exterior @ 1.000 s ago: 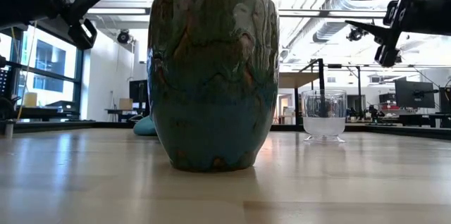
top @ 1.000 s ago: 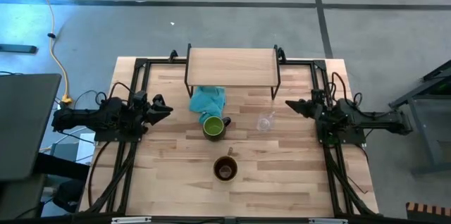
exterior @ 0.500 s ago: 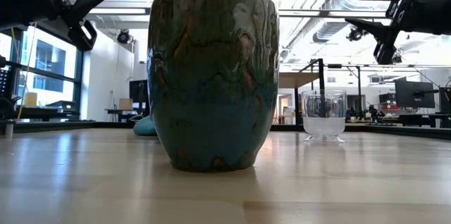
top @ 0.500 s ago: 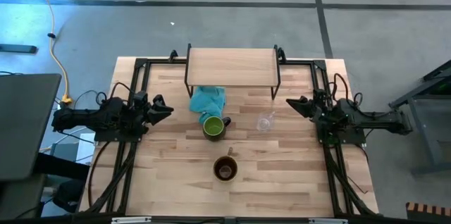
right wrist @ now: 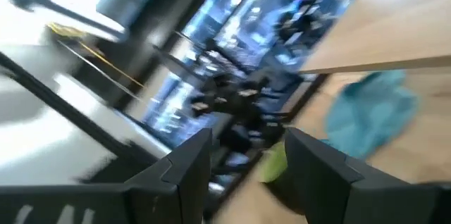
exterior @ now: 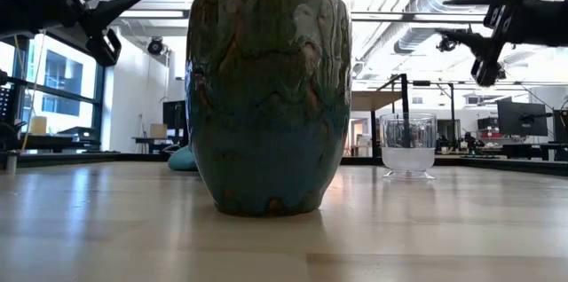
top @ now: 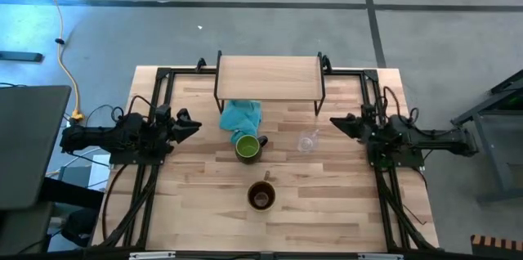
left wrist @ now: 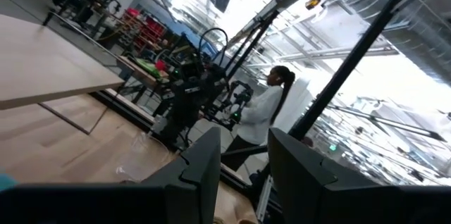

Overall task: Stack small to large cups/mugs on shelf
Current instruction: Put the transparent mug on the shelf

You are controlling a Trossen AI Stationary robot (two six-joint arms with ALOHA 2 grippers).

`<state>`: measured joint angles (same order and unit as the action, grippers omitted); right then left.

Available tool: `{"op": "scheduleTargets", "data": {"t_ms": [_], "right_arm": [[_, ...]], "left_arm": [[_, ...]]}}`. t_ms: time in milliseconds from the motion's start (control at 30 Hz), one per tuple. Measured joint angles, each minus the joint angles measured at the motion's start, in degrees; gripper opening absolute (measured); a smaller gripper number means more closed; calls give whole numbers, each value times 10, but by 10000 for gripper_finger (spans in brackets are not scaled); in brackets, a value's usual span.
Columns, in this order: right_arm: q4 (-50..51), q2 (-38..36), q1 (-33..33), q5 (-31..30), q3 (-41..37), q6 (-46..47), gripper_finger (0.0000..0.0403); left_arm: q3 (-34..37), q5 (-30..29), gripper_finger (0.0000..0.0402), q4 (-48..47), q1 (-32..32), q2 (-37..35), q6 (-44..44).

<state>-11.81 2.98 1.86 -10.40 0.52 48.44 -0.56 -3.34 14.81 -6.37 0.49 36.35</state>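
Observation:
The shelf stands at the table's far edge. A green-lined dark mug stands upright in front of it, beside a teal cloth. A small clear glass cup stands upright to its right and also shows in the low view. A larger brown mug stands nearer the front edge; it fills the low view. My left gripper hangs open over the table's left side, my right gripper open over its right side. Both are above the table and empty.
The teal cloth lies under the shelf's left front edge and touches the green mug's far side. Black arm frames run along both table sides. A person stands beyond the table in the left wrist view.
My right gripper has turned slightly at the wrist while staying over the table's right side.

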Motion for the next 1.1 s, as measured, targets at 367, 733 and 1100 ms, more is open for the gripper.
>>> {"op": "scheduleTargets", "data": {"t_ms": [367, 733, 1100], "right_arm": [[69, 0, 0, -40, 0, -20, 171], [36, 32, -16, 62, 67, -171, 171], [356, 276, -26, 17, 317, -294, 171]], "left_arm": [[0, -29, 106, -1, 0, 0, 5], [0, -13, 106, -34, 0, 0, 47], [0, -38, 106, -34, 0, 0, 47]]}}
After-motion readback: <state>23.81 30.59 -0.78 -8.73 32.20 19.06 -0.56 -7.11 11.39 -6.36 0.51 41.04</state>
